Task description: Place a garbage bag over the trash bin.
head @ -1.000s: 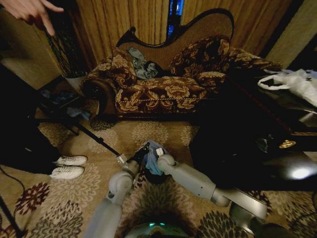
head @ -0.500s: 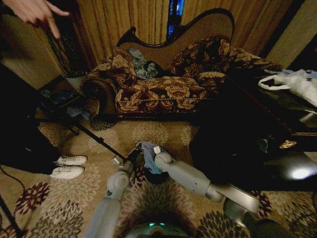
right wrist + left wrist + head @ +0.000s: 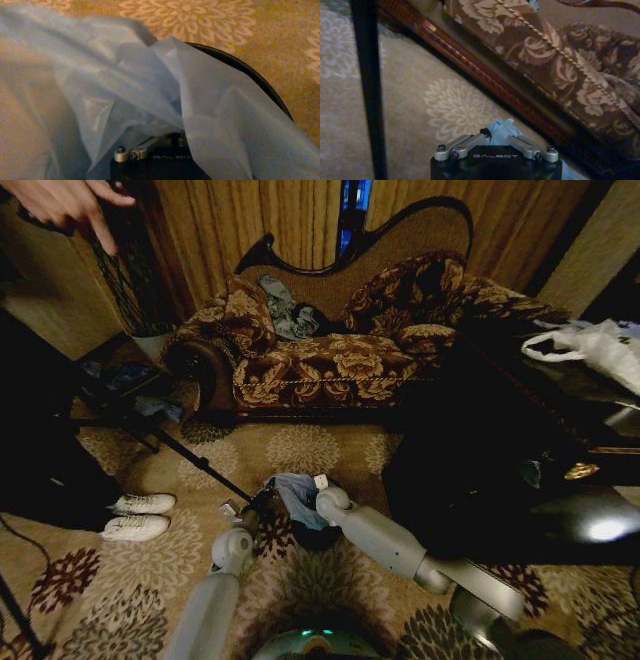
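One garbage bag (image 3: 297,495), pale blue and wrinkled, is on the patterned carpet (image 3: 300,448) in front of the sofa, bunched between the two grippers and lying over one black trash bin (image 3: 318,535). In the right wrist view the film (image 3: 125,97) drapes across the camera, and a curved arc of the bin's black rim (image 3: 250,75) shows beyond it; part of the rim is bare.

The left gripper (image 3: 496,139) has its two fingers drawn together on a tuft of the blue film (the pinch shows plainly in the left wrist view). The right gripper (image 3: 150,148) lies under the folds of the bag; its jaws are closed.

Around this: one floral sofa (image 3: 330,360) with one grey-blue garment (image 3: 288,312) on its seat; one dark tripod leg (image 3: 190,458) crossing the carpet beside the left arm; two white shoes (image 3: 135,515) on the left; one white plastic bag (image 3: 595,348) on the dark table (image 3: 520,480) at right.
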Controlling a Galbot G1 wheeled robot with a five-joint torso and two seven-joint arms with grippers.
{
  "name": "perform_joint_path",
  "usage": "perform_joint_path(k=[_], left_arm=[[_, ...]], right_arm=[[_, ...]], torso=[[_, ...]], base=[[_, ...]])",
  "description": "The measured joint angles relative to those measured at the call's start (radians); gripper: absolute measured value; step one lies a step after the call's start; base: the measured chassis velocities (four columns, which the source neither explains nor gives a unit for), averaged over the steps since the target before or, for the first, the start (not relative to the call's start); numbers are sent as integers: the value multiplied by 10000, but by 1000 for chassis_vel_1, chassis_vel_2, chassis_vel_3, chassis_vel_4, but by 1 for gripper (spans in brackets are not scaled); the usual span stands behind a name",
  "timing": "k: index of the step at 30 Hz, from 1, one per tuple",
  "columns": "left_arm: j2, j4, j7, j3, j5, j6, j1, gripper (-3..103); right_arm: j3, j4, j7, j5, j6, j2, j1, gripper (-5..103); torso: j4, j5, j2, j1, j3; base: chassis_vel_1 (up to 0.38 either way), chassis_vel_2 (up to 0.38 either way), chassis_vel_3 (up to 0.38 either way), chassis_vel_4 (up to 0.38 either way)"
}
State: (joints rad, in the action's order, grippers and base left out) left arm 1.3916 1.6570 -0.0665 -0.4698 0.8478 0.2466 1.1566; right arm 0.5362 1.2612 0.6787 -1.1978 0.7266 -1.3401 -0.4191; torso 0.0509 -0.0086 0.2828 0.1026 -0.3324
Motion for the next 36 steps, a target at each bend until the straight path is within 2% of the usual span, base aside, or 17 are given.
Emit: perform_joint_path(k=[7, 20, 25, 31, 32, 33, 35, 36], left_arm=[[-220, -405, 205, -88, -61, 3, -59, 0], [-330, -2419, 1048, 501, -496, -442, -1056, 0], [-294, -2632, 1344, 651, -689, -447, -1049, 0], [-261, -2828, 1325, 687, -1121, -363, -1073, 0], [-260, -2834, 1299, 688, -1266, -345, -1073, 0], [-262, -2834, 1268, 686, -1311, -341, -1073, 0], [-264, -2834, 1246, 684, -1330, -337, -1072, 0], [-273, -2832, 1235, 679, -1339, -329, -1072, 0]], right_arm=[[-57, -205, -102, -80, -16, -81, 146, 0], [88, -138, -96, -50, -80, -196, 59, 0], [-19, -276, -100, 199, -286, -255, -76, 0], [-134, -212, -91, 232, -310, -213, -194, 0], [-193, -170, -114, 239, -306, -209, -225, -3], [-237, -133, -186, 264, -302, -197, -250, 1], [-262, -93, -296, 314, -303, -177, -276, 1], [-277, -33, -458, 401, -310, -133, -307, 7]], torso=[[-2, 0, 0, -1, 0], [-1, 1, 0, 0, 0], [0, 1, 0, -1, 0], [0, 0, 0, -1, 0], [0, 1, 0, -1, 0], [-1, 2, 0, -1, 0], [-1, 1, 0, -2, 0], [-1, 1, 0, -2, 0]], base=[[0, 0, 0, 0], [0, 0, 0, 0], [0, 0, 0, 0], [0, 0, 0, 0], [0, 0, 0, 0], [0, 0, 0, 0], [0, 0, 0, 0], [0, 0, 0, 0]])
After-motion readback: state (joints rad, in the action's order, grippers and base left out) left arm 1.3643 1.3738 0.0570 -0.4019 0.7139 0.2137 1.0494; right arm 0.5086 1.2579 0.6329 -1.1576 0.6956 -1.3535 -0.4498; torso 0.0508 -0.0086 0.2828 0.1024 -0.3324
